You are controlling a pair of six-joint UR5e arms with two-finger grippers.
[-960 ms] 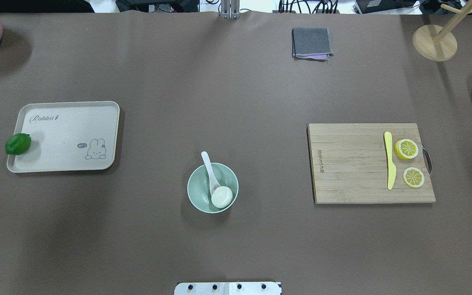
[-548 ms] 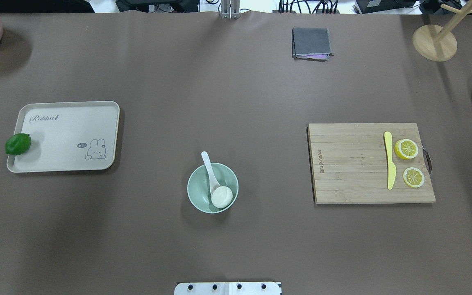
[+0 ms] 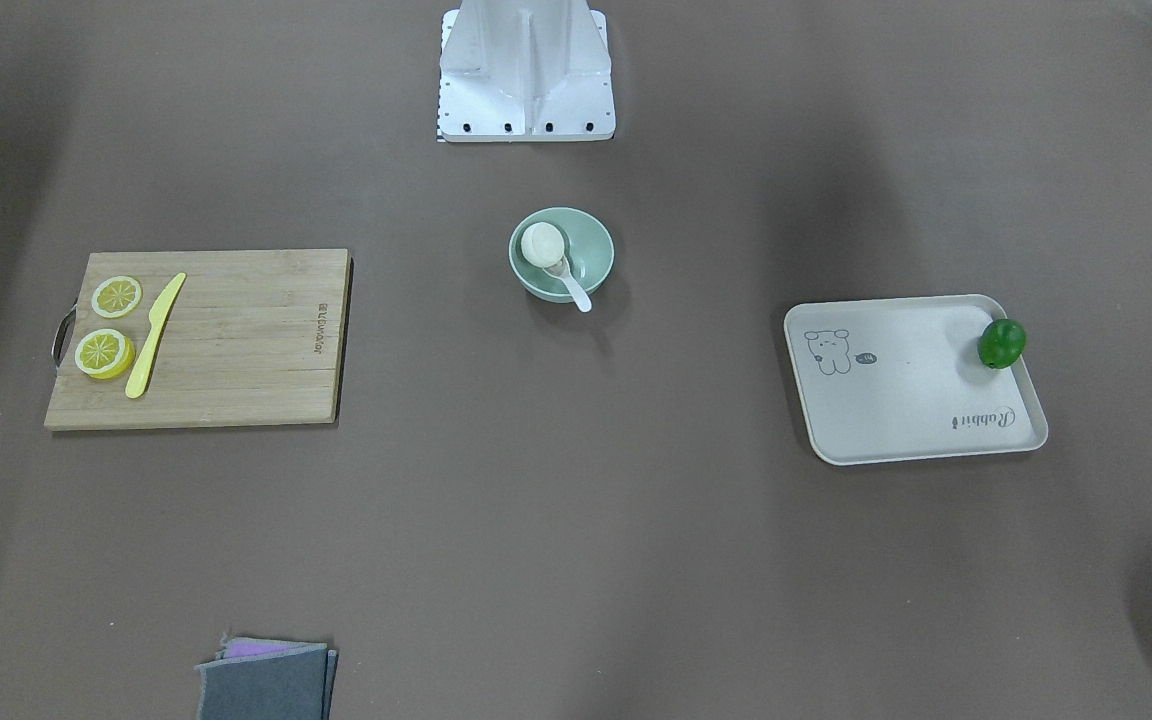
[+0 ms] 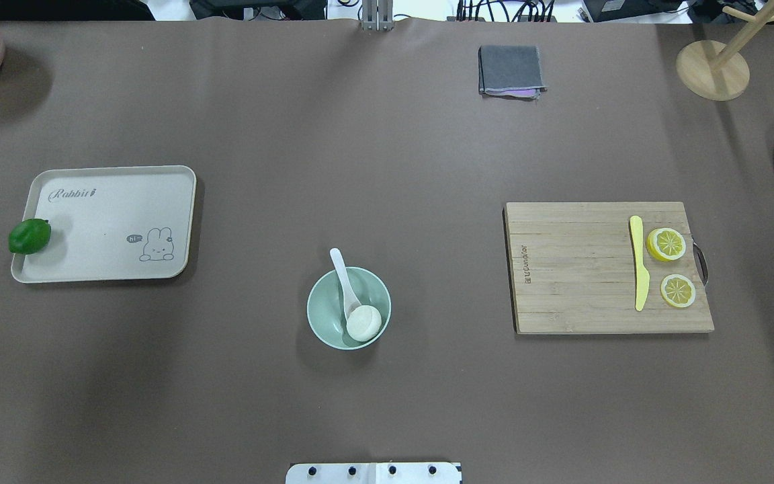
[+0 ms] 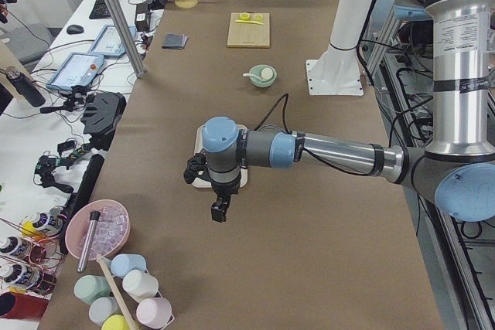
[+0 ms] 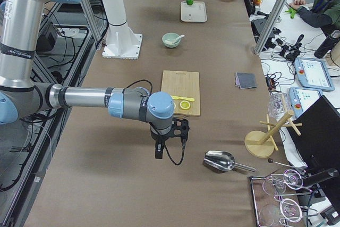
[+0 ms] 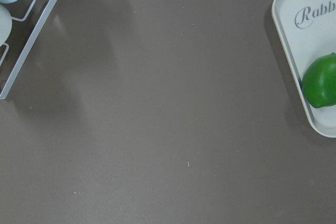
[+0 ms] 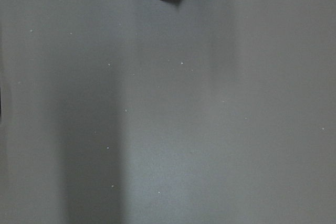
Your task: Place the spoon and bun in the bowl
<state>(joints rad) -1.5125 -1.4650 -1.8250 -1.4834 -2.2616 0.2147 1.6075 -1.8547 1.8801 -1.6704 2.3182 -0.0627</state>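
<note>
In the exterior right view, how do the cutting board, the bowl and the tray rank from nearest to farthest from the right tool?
From the right tool:
1. cutting board, just beyond it, on the same stretch of table.
2. bowl, farther along, mid-table.
3. tray, toward the far end.

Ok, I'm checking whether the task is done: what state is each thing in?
Pale mint-green bowl: upright, holding bun and spoon.
Round white steamed bun: inside the bowl, over the spoon's scoop.
Glossy white soup spoon: scoop in bowl, handle out over the rim.
Left gripper: empty; cannot tell whether open or closed.
Right gripper: empty; cannot tell whether open or closed.
</note>
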